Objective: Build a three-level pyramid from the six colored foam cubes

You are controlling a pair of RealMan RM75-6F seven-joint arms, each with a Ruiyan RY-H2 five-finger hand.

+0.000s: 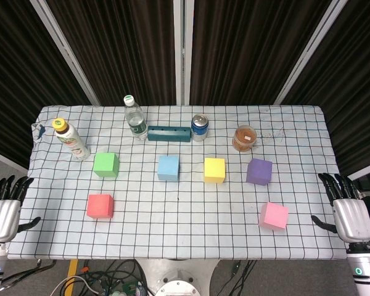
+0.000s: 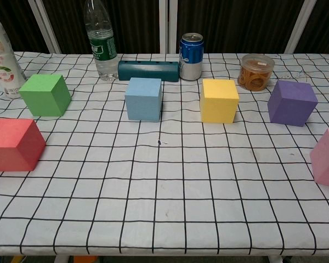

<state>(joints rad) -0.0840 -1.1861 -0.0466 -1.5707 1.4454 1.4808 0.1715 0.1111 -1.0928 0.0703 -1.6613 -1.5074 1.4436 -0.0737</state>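
On the checked tablecloth (image 1: 185,228), four foam cubes stand in a row, left to right: green foam cube (image 1: 106,164), light-blue foam cube (image 1: 168,168), yellow foam cube (image 1: 214,170), purple foam cube (image 1: 259,171). Nearer the robot, red foam cube (image 1: 100,206) lies left, pink foam cube (image 1: 274,216) right. Behind the row: labelled plastic bottle (image 1: 71,139), clear water bottle (image 1: 134,117), dark teal block (image 1: 169,134), blue drinks can (image 1: 199,127), round clear tub (image 1: 244,138).

Left hand (image 1: 3,213) and right hand (image 1: 351,213) rest empty, fingers apart, off the table's side edges. Red cube (image 1: 100,206) lies nearest the left hand, green cube (image 1: 106,164) beyond it. Pink cube (image 1: 274,216) lies nearest the right hand, purple cube (image 1: 259,171) beyond.
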